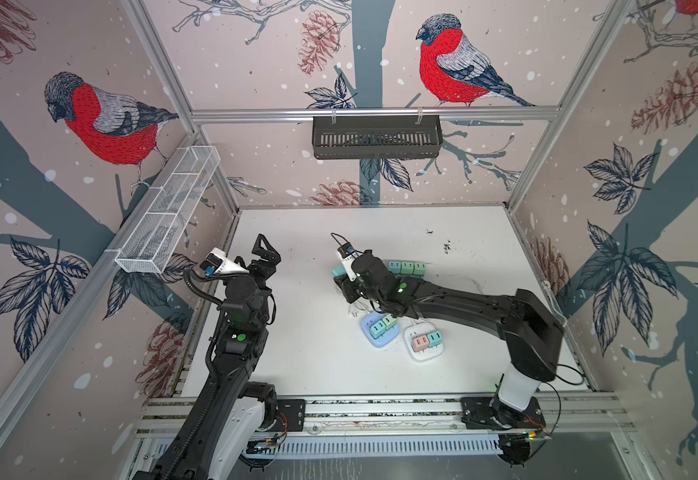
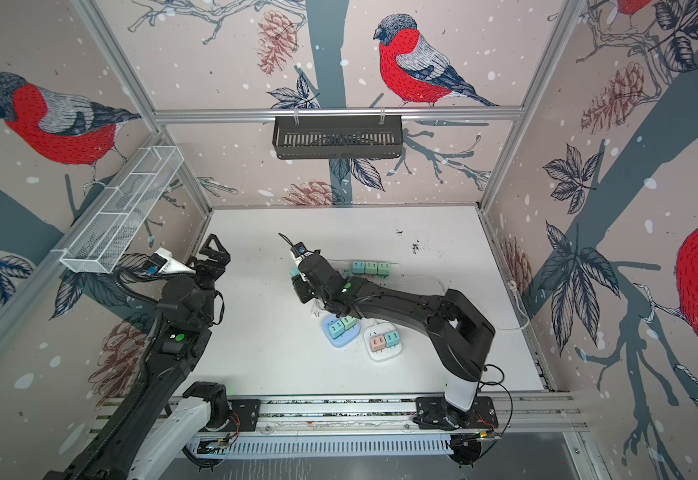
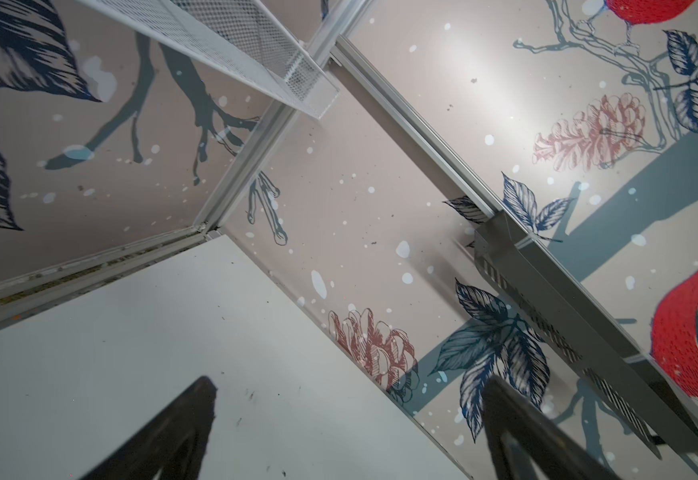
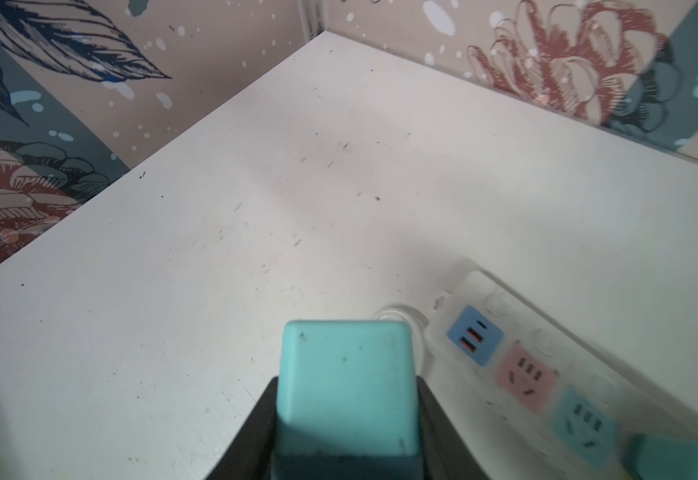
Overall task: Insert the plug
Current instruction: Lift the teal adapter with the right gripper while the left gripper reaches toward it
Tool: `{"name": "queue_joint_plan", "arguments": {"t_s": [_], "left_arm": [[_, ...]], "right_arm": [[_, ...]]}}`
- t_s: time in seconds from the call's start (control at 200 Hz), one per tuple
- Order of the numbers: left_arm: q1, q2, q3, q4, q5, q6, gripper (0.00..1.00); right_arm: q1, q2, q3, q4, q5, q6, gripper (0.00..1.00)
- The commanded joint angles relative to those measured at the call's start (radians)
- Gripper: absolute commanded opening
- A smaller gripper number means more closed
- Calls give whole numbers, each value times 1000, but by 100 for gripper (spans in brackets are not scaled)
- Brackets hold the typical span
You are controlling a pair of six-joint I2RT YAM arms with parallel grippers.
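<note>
Nearest you, in both top views, two small socket blocks sit on the desk (image 1: 297, 353) in front of the right arm (image 1: 463, 303). The blue block (image 1: 374, 343) carries a teal and a green cube. The white block (image 1: 422, 357), just beside it on the right, carries a pink and a teal one.

Beyond them your right arm reaches across toward the middle of the desk. Its jaws are closed on the plug (image 4: 345, 395), a teal cube gripped by two opposite sides, its flat back facing the wrist camera. In a top view the plug (image 1: 337, 271) shows at the left end of the strip (image 4: 580, 374). In the right wrist view it sits just beside that end, not over a socket. You cannot tell from any view whether its prongs touch anything.

Along the strip from that end you see a blue USB panel (image 4: 475, 336), a pink socket (image 4: 526, 376) and a teal socket (image 4: 584, 424), all free. Farther along, three cubes (image 1: 407, 268) stand plugged in side by side.

At about the same depth, your left arm (image 1: 239, 299) is over the desk's left edge. Its jaws are spread wide and tilted up toward the back corner.

Farthest off, a white mesh basket (image 1: 168, 212) hangs on the left wall, and a black basket (image 1: 376, 137) hangs from the back rail.
</note>
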Motion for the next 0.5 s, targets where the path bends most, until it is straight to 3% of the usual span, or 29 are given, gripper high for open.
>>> {"name": "queue_joint_plan", "arguments": {"t_s": [0.0, 0.255, 0.495], "left_arm": [[1, 35, 36, 85, 181, 30, 99], [-18, 194, 130, 107, 458, 78, 99], [-213, 332, 271, 46, 664, 365, 99]], "right_arm": [[-37, -117, -103, 99, 97, 27, 7], [-126, -392, -342, 139, 289, 50, 4], [-122, -571, -481, 205, 489, 29, 3]]}}
